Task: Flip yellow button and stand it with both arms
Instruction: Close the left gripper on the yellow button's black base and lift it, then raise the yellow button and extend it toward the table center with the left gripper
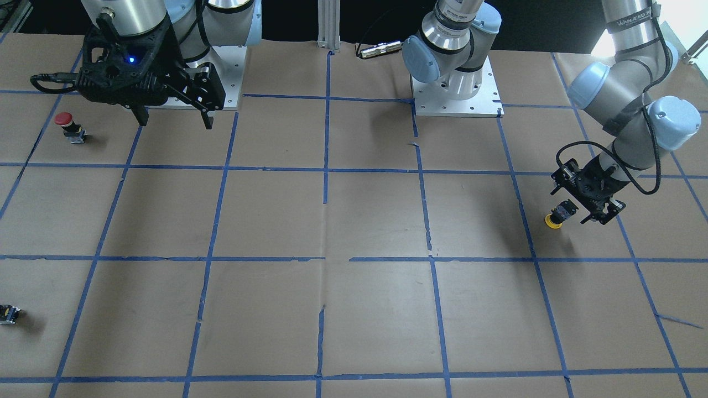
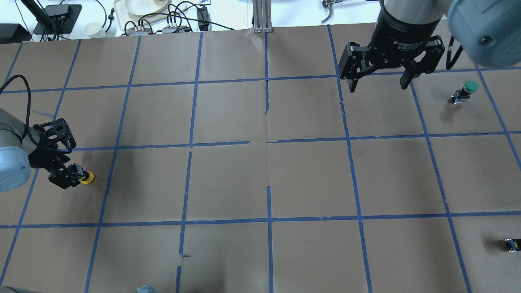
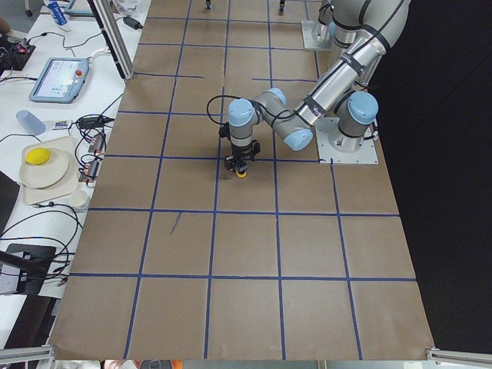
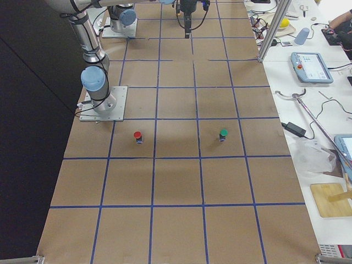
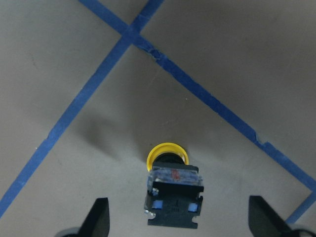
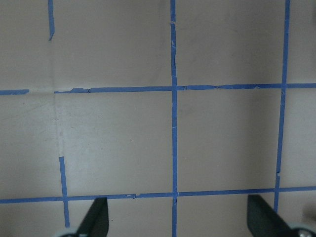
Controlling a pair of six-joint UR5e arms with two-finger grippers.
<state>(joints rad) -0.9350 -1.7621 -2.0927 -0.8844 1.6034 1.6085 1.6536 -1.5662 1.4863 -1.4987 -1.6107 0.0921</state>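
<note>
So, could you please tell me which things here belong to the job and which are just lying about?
Job: yellow button, left pincer, right pincer.
Lying about: red button, green button.

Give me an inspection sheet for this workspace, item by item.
Surface: brown paper table with a blue tape grid; tape broken in places.
Job's things: yellow button on the table, cap pointing away from the left gripper, between its fingers, untouched.
Clutter: red-capped button, green-capped button, both apart.
Grippers: left open around the button; right gripper open, empty, above the table.
Cables: black cable looped at the left wrist.
Surroundings: bench with plate and cup; teach pendant.
</note>
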